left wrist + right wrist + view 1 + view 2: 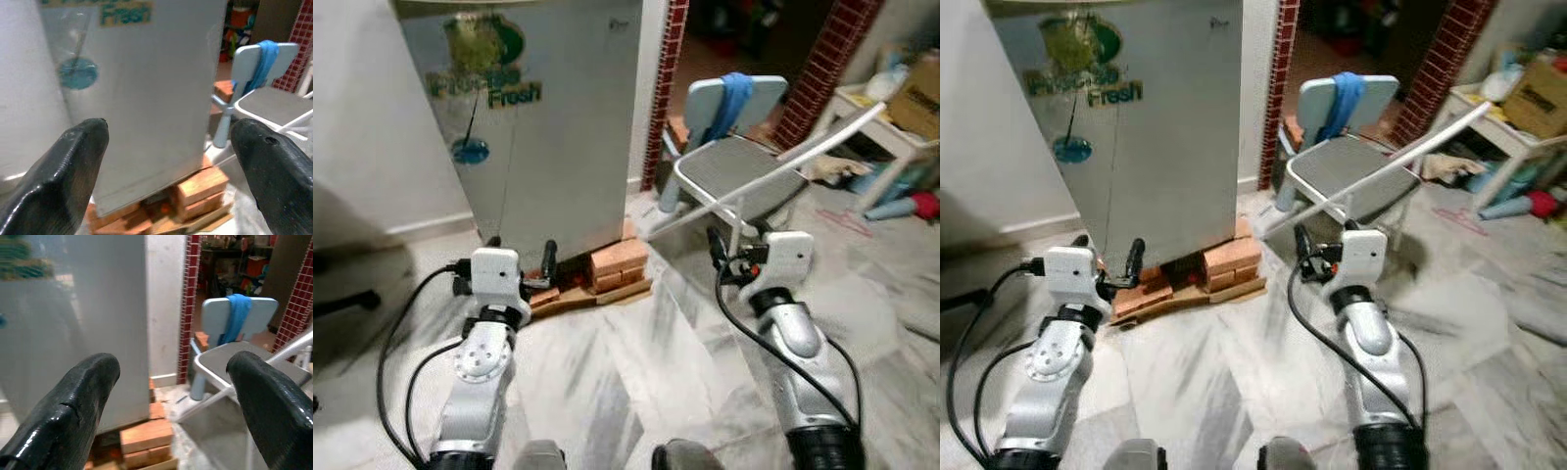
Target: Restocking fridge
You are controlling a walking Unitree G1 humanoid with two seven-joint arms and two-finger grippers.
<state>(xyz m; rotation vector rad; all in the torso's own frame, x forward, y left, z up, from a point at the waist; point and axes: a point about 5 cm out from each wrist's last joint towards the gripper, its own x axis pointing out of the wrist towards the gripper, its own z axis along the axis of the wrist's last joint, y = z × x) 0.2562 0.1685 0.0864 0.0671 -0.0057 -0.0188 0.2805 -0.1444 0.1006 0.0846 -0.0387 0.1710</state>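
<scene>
1. The fridge is a tall silver box. Its door is shut. It has a green and blue sticker on the front.
2. The fridge sits up on red bricks and a flat piece of wood, so it does not touch the floor.
3. The fridge stands straight up. Its long way goes from the floor to the top.
4. The left gripper is low down, right in front of the fridge, near its bottom edge. Its two black fingers are wide apart and hold nothing. In the left wrist view the fridge front shows between the fingers.
5. The right gripper is off to the right of the fridge, nearer the grey chair. Its fingers are wide apart too, and they hold nothing.
6. The chair stands to the right of the fridge. A blue cloth hangs over its back.
7. A white table with a brown box on it stands far off to the right of the fridge.
8. I cannot see any food or bottles to put in the fridge.
9. I think the job is just starting, because the door has to come open first.
10. The left gripper is closer to the fridge, so I think it could reach the door first. The fridge is straight ahead of it. I cannot see a handle, so I cannot tell where to grab.
</scene>
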